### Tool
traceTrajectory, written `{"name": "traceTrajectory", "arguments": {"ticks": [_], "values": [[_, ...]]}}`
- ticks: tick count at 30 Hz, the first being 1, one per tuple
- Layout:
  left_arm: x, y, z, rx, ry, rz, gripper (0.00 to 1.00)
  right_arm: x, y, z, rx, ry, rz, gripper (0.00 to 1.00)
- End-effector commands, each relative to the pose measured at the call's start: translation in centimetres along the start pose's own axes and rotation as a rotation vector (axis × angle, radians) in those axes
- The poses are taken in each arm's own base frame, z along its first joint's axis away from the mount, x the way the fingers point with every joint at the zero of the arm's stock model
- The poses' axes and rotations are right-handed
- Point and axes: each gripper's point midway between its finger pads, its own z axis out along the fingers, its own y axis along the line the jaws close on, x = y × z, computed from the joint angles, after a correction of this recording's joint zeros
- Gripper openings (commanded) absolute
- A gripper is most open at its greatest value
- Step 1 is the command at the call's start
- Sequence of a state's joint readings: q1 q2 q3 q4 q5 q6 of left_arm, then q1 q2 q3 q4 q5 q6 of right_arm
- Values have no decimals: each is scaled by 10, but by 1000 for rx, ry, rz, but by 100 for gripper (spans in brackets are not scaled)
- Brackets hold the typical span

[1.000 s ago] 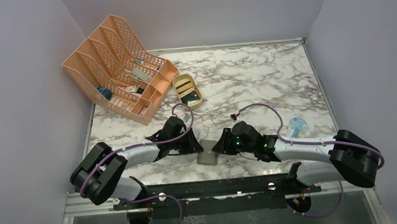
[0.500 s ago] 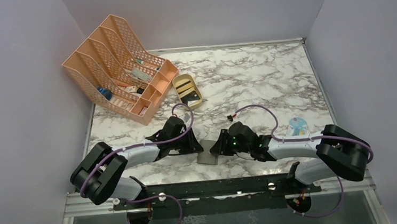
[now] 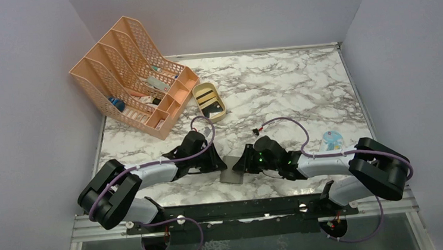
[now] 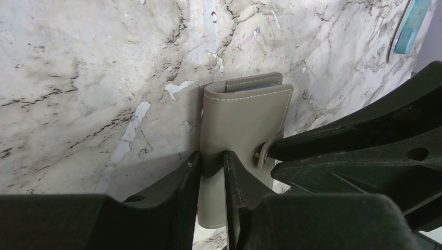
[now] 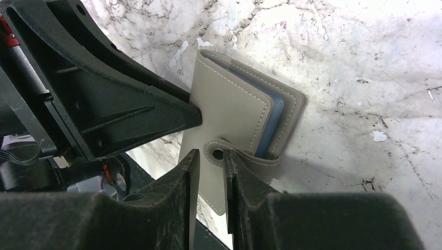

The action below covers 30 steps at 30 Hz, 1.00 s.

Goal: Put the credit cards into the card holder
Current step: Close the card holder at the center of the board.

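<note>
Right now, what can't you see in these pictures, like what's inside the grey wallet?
- Inside the card holder: both wrist views show it folded over, only a blue pocket edge peeking out, so any cards inside are hidden.
- Dark things in the tan tray: top view, too small to name.
- Round blue-and-white thing: top view, partly behind the right arm; left wrist view, cut off by the edge.

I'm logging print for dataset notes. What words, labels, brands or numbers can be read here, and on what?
No text can be read.
The card holder: plain grey in both wrist views, no print showing.
Things in the peach file rack: too small to read.
The round blue thing: too blurred to read.
</note>
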State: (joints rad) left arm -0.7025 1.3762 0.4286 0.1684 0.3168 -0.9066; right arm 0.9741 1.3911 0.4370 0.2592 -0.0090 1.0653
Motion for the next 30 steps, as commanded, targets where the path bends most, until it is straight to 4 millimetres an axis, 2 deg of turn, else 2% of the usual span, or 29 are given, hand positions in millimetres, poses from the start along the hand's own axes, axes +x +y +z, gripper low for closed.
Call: {"name": "traceTrajectory", "arguments": {"ticks": [1, 4, 15, 30], "values": [[16, 12, 0, -33, 34, -17, 24, 4, -9, 2, 39, 14, -17, 23], [19, 10, 0, -18, 37, -27, 24, 5, -17, 0, 69, 12, -14, 20], [27, 6, 4, 15, 56, -43, 23, 10, -25, 3, 95, 30, -21, 12], [27, 5, 4, 15, 53, -36, 23, 25, -71, 6, 351, 121, -156, 7]]}}
